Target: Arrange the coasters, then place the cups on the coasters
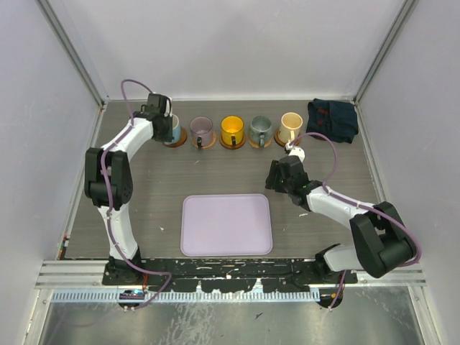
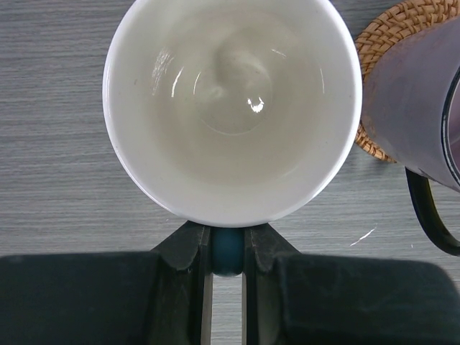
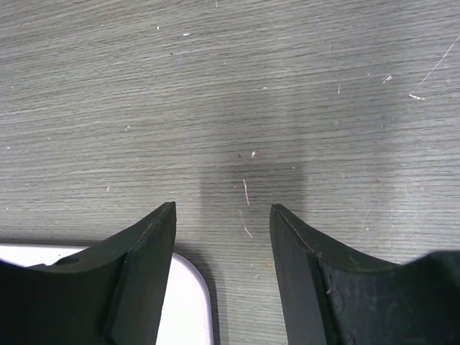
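A grey wood-grain counter (image 1: pixel 144 180) sits inside white walls, with a lavender tray (image 1: pixel 226 224) near the front and a dark cloth (image 1: pixel 332 118) in the far right corner. Five cups (image 1: pixel 232 129) stand in a row along the back, over the coasters (image 2: pixel 381 43). The left arm stretches to the row's left end, where the left fingers (image 2: pixel 190 248) pinch the handle of the blue cup (image 2: pixel 230 108). The right arm bends low beside the tray, and the right fingers (image 3: pixel 147 251) are spread apart, holding nothing.

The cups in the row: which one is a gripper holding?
The leftmost cup, light blue outside: the left gripper pinches its handle. The other four stand free.
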Available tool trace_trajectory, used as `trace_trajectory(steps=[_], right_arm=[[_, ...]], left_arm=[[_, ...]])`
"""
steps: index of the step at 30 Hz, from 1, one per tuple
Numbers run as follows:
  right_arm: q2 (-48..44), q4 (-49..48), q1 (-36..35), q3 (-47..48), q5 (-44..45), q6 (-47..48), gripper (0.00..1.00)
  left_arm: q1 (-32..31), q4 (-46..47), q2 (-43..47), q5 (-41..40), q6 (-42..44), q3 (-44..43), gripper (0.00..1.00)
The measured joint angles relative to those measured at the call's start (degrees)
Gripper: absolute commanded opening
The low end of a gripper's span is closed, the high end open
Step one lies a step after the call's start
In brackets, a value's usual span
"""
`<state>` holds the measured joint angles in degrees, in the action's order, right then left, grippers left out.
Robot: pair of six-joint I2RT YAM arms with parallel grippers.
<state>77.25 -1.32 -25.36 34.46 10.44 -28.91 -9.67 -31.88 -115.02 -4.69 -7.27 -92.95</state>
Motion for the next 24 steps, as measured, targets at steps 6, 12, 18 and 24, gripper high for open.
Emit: trace_trajectory(steps=[6, 12, 18, 24], right_arm=[[0.00, 0.02, 0.00, -0.33, -0.11, -0.02, 0.60], [0.00, -0.46, 0.00, -0.35, -0.55, -0.15, 0.60], [0.00, -0.61, 0.00, -0.35, -0.74, -0.20, 0.60], [0.07, -0.68, 0.00, -0.35, -0.74, -0.22, 0.60]], left_arm=[[0.00, 0.48, 1.44, -0.02, -0.90, 2.01, 0.00], [0.00, 1.11, 2.36, -0.04, -1.09, 3.41, 0.00], [0.00, 1.22, 2.36, -0.04, -1.14, 3.41, 0.00], [0.00, 1.42, 2.36, -0.04, -1.33, 3.39, 0.00]])
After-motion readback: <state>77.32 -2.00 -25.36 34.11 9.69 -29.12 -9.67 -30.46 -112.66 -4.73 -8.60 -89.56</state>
